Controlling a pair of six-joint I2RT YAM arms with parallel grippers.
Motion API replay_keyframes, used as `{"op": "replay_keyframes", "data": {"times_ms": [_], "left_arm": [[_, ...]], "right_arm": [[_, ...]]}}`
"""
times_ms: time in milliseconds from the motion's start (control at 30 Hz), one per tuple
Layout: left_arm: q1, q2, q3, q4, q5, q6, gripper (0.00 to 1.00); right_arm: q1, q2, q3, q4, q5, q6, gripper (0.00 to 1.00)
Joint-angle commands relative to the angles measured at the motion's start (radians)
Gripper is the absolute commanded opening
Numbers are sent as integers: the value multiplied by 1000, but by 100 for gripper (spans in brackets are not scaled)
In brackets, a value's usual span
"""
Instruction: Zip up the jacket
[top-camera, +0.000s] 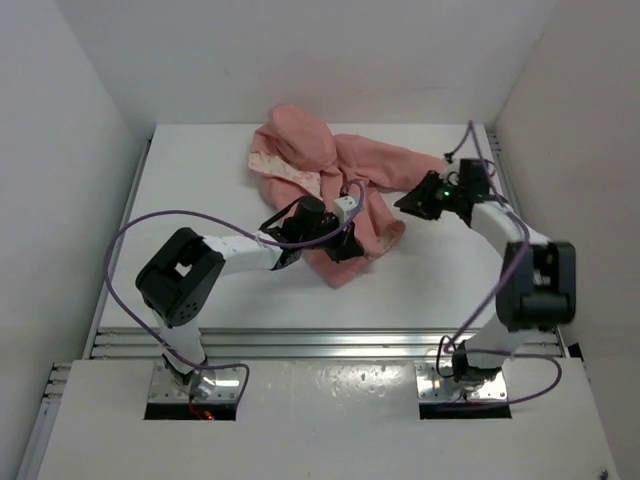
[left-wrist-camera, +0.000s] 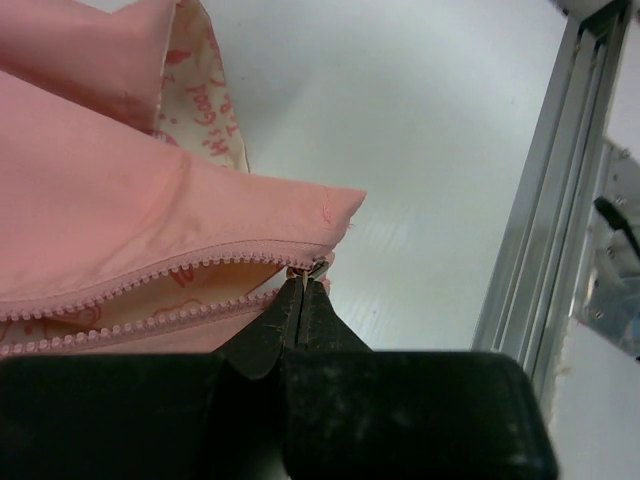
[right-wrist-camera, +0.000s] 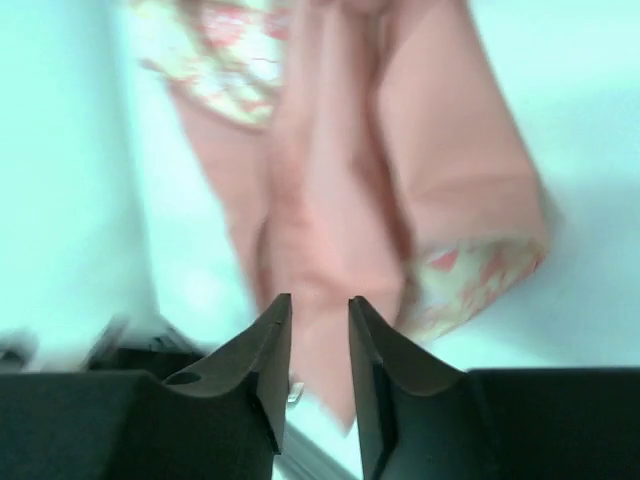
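Black fingers of your left hand (left-wrist-camera: 303, 300) are clenched together at the lower middle of the left wrist view. They pinch the small metal zipper slider (left-wrist-camera: 317, 268) at the bottom end of the salmon-pink soft fabric hooded jacket (left-wrist-camera: 130, 200). From the slider, two rows of pink zipper teeth (left-wrist-camera: 150, 287) run to the left edge, parted, with pale cream printed lining (left-wrist-camera: 205, 120) between them. Your right hand (right-wrist-camera: 318, 320) is released, its fingers apart at the bottom of the blurred right wrist view. A pink fold of the jacket shows in the gap, and you cannot tell whether they touch it. In the top view the jacket lies crumpled on the white surface (top-camera: 200, 200), centre to upper centre. Your left hand is at its lower hem, your right hand just right of it, and the rounded pink hood (top-camera: 295, 140) is farthest, toward the top.
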Motion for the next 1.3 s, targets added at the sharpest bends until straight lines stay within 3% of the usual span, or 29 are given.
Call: {"op": "replay_keyframes", "data": {"times_ms": [0,33,67,133,167,333,433,667,1267], "left_arm": [[32,22,36,111,32,-104,0],[32,32,36,111,46,-115,0],[41,32,36,123,46,-124,0],[41,32,46,123,58,-135,0],[41,32,47,123,58,-159,0],[60,3,47,105,77,-218,0],[87,-17,36,96,77,-265,0],[132,-80,-4,96,129,-341,0],[150,-140,-88,108,138,-394,0]], "right_arm": [[-41,-196,-187,136,-211,147,30],[-38,-255,-291,200,-226,176,32],[-32,-292,-324,224,-234,215,43],[-16,-312,-412,341,-246,313,54],[-10,-300,-454,459,-249,387,54],[60,-258,-579,690,-251,626,51],[96,-268,-580,673,-237,617,51],[142,-240,-582,750,-187,690,65],[221,-85,-396,758,-158,743,68]]}}
